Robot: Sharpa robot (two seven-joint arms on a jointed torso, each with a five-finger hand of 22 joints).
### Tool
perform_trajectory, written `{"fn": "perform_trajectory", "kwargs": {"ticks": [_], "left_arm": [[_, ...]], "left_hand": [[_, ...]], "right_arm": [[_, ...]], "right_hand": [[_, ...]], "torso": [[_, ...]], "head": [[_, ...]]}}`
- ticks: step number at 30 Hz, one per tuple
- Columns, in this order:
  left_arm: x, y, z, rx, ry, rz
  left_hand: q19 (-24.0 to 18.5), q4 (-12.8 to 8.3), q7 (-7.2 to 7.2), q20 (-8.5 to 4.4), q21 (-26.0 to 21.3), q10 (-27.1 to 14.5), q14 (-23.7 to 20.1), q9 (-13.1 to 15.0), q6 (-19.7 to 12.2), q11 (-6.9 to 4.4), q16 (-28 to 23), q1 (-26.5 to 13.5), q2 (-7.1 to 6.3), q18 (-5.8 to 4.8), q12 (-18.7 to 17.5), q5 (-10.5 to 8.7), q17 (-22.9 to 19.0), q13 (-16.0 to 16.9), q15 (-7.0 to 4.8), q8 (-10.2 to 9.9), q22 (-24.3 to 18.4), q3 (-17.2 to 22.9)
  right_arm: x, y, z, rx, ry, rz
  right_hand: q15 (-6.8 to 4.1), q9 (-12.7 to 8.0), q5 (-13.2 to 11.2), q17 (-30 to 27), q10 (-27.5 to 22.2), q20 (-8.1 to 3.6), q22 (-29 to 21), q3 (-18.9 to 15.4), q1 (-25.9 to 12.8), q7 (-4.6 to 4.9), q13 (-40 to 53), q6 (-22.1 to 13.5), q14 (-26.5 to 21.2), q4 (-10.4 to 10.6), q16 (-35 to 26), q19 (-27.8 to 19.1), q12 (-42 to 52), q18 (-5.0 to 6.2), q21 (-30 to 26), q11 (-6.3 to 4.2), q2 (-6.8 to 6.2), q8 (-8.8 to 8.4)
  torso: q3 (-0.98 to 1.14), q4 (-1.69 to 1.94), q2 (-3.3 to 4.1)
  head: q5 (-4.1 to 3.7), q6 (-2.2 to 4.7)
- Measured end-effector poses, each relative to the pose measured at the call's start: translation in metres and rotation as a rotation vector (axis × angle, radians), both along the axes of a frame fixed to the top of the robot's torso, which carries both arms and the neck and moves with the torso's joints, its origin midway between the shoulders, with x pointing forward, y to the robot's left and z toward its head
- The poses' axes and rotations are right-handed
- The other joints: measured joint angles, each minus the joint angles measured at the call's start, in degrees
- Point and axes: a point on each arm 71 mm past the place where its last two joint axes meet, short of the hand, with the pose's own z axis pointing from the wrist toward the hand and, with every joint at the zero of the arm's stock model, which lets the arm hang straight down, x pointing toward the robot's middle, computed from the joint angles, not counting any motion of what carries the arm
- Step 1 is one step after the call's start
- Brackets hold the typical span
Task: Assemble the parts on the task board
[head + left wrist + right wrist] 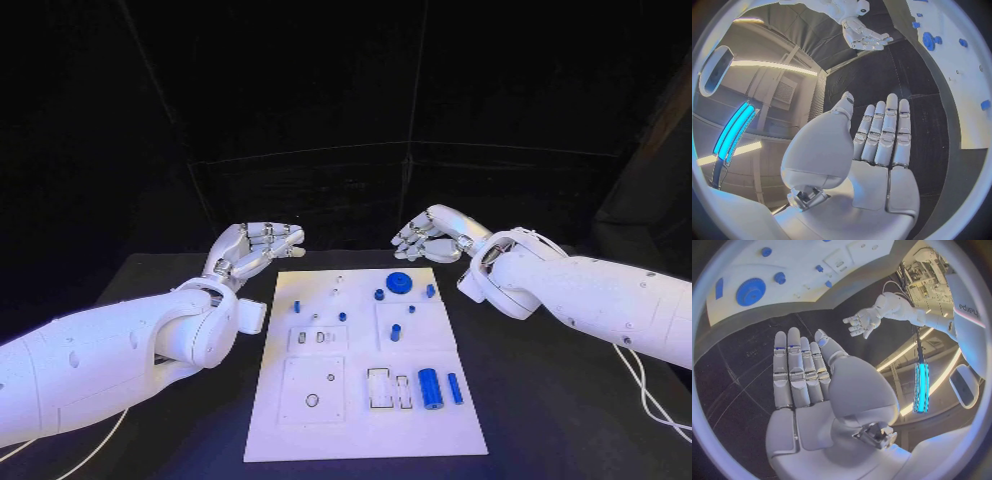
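The white task board [361, 420] lies in the middle of the black table. On it sit a blue gear [398, 281], small blue pegs [297, 306], a blue cylinder [428, 383] and a blue bar [454, 388]. My left hand [257, 246] hovers beyond the board's far left corner, fingers apart, holding nothing. My right hand [430, 236] hovers beyond the far right corner, also empty with fingers spread. In the left wrist view my left hand [879, 137] is flat and open, with the blue gear [929, 39] ahead. In the right wrist view my right hand [801, 370] is likewise open, near the blue gear [751, 291].
The board [310, 395] has rectangular recesses and small slots near its front half. Black table [562, 420] surrounds it on both sides. White cables [649, 400] trail at the right edge. A dark backdrop stands behind the table.
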Motion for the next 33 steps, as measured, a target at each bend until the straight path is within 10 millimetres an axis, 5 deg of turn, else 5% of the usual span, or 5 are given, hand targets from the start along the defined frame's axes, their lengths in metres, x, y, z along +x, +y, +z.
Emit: {"fn": "perform_trajectory", "kwargs": {"ticks": [8,10,22,33], "left_arm": [[-0.016,-0.006,0.010,-0.007,0.000,-0.060],[-0.018,-0.009,0.011,-0.010,0.001,-0.072],[-0.024,-0.020,0.014,-0.021,0.006,-0.119],[-0.025,-0.022,0.014,-0.025,0.009,-0.133]], "left_hand": [[0.28,-1.01,0.02,-0.10,-0.26,-0.08,-0.53,-0.43,0.14,0.39,-1.58,0.00,0.00,0.02,-1.80,0.00,0.07,-0.39,0.53,-1.03,-0.61,-0.52],[0.48,-1.01,0.02,0.09,-0.43,-0.08,-0.58,-0.49,0.14,0.39,-1.80,0.00,0.00,0.01,-1.83,0.00,0.07,-0.39,0.57,-1.05,-0.65,-0.52],[0.48,-1.42,0.25,0.09,-0.43,-0.28,-0.58,-0.48,-0.08,0.60,-2.03,0.00,0.00,0.01,-2.28,0.00,0.06,-0.44,0.57,-1.32,-0.73,-0.43],[0.48,-1.64,0.24,0.09,-0.43,-0.28,-0.58,-0.48,-0.09,0.59,-2.25,0.00,0.00,0.01,-2.44,0.00,0.12,-0.44,0.57,-1.32,-0.78,-0.53]], "right_arm": [[0.000,0.023,-0.002,-0.258,-0.040,0.038],[0.001,0.028,-0.003,-0.305,-0.047,0.042],[0.004,0.047,-0.009,-0.472,-0.077,0.063],[0.006,0.048,-0.012,-0.533,-0.066,0.064]], "right_hand": [[-1.87,-0.01,0.29,5.22,0.94,-2.97,3.70,1.04,-1.39,-0.72,0.07,1.25,7.46,-0.11,7.77,5.42,-0.61,-0.01,7.35,-0.53,-2.58,-1.39],[-2.26,-0.01,0.29,11.24,-0.17,-4.09,6.97,2.24,-2.61,-1.10,0.12,0.86,7.85,-0.01,17.82,8.22,-0.62,0.00,13.33,-0.93,-3.80,-2.07],[-2.35,-0.02,0.29,29.96,-2.18,-4.05,12.85,5.21,-3.54,-1.04,0.12,0.08,7.93,0.16,41.07,8.54,-0.62,-0.01,23.27,-0.94,-4.72,-2.22],[-2.35,-0.07,0.29,41.36,-2.99,-3.76,15.33,7.30,-3.54,-0.71,0.11,-0.81,7.93,0.05,51.84,7.57,-0.61,-0.01,27.31,-0.54,-4.72,-2.22]], "torso": [[-0.29,0.57,2.30],[-0.35,0.71,2.80],[-0.68,1.29,4.83],[-0.81,1.47,5.72]], "head": [[-0.75,0.53],[-0.92,0.65],[-1.41,0.94],[-1.65,0.57]]}}
